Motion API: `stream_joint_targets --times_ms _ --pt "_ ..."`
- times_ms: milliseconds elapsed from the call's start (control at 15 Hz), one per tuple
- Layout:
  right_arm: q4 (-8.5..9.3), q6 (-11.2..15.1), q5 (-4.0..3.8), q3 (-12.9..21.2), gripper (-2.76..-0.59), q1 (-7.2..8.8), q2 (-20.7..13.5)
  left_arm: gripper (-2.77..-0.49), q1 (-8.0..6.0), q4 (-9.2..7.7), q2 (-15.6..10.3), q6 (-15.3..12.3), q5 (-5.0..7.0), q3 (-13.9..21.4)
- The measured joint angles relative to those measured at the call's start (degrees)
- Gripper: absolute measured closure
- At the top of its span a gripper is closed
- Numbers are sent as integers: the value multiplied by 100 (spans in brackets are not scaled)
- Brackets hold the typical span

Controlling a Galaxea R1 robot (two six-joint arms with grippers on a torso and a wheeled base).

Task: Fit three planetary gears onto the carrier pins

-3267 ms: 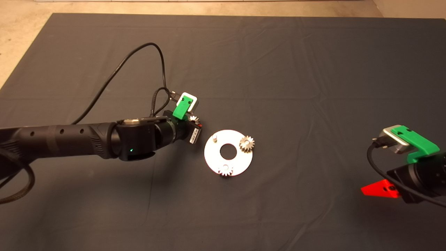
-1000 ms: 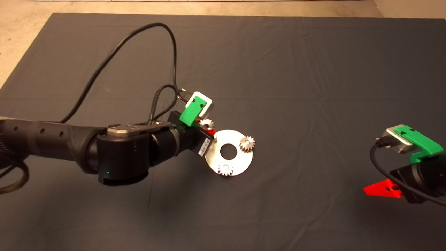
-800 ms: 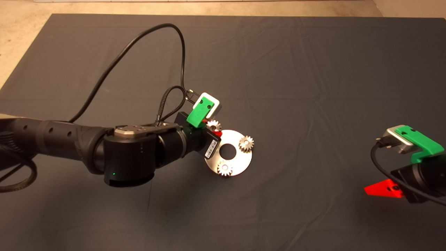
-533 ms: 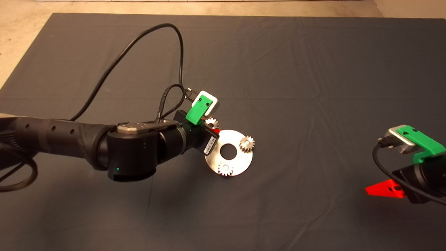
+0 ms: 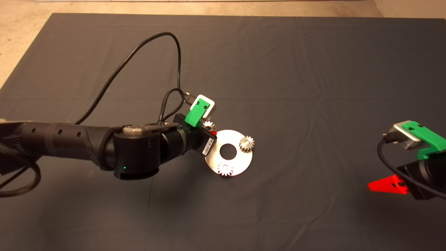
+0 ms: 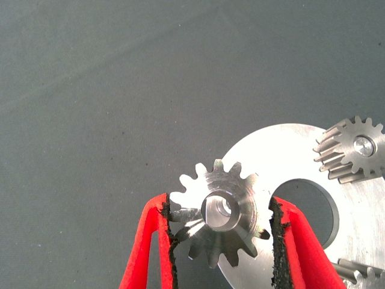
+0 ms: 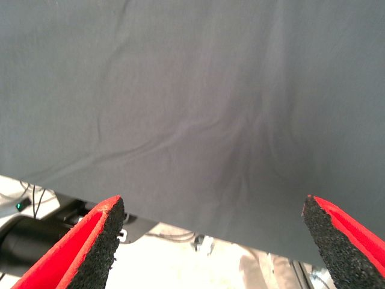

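We are holding the third planetary gear (image 6: 219, 212) in our left gripper (image 6: 222, 241), fingers closed so that the black pads (image 6: 278, 241) are pressing against its teeth on both sides. In the head view that gear (image 5: 209, 124) is sitting at the upper left rim of the carrier disc (image 5: 237, 157), with our left arm (image 5: 104, 150) reaching in from the left side of the dark mat (image 5: 296, 69). From the left wrist camera we are seeing the gear hanging over the disc's (image 6: 301, 150) edge, partly above metal and partly above mat; its bore is showing bright, and we cannot tell whether a pin is inside it.

Two other gears are already sitting on the carrier: one (image 5: 246, 143) at the right side of the central hole (image 5: 227, 150), one (image 5: 225, 169) at the disc's near edge. The wrist view is showing a pin's end (image 6: 363, 145) in the middle of the right-hand gear (image 6: 352, 149).

We are keeping our right gripper (image 5: 388, 184) parked low at the right edge, well apart from the disc, its fingers (image 7: 99, 238) spread wide with nothing between them.
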Motion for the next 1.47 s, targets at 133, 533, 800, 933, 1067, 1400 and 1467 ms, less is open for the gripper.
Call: stream_joint_targets --times_ms 133,533,800,933,1067,1400,1467 --pt "33 -8 0 0 -220 0 -10 -64 18 -7 1 0 -40 0" --pt "152 -52 15 0 -220 96 -123 -64 49 1 190 -119 -76 0" --pt "288 -145 20 0 -220 240 -297 -64 160 0 205 -138 -95 0" --pt "347 -154 46 0 -220 238 -305 -64 157 2 205 -136 -99 0" --pt "364 -168 80 0 -220 238 -350 -63 157 6 203 -135 -117 0" --pt "414 -175 89 0 -220 324 -350 -63 157 68 189 -138 -134 -19" --pt "433 -175 89 0 -220 352 -352 -63 157 91 189 -138 -132 -34"
